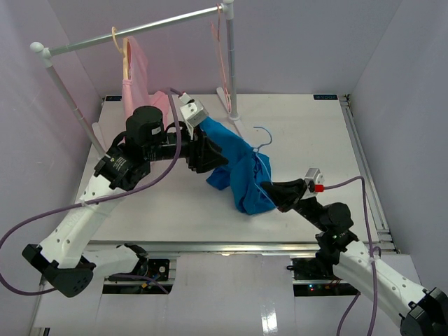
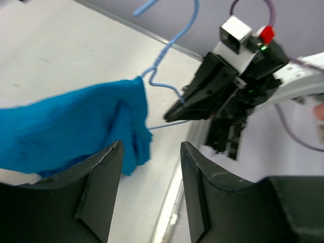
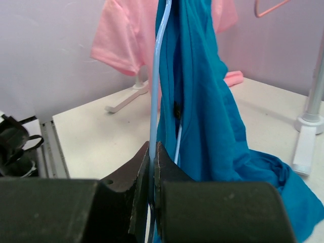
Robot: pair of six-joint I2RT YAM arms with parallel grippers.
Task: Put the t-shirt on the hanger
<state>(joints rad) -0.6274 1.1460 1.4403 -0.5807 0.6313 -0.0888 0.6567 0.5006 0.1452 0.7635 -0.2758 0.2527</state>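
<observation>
Open table [image 1: 315, 133] right of the t-shirt [image 1: 245, 175]; rack post [image 1: 229, 70] and pink garment [image 1: 136, 77] stand behind it.

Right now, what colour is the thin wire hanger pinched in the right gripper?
Light blue. The thin wire hanger shows in the right wrist view.

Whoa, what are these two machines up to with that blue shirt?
Two robot arms are working a blue t-shirt onto a thin light-blue hanger. The right arm's fingers are pinched shut on the hanger's wire, holding it up. The t-shirt hangs bunched around that wire, all of it clear of the table. The left arm's fingers are open beside the cloth, gripping nothing. A pink garment hangs on the rack behind.
</observation>
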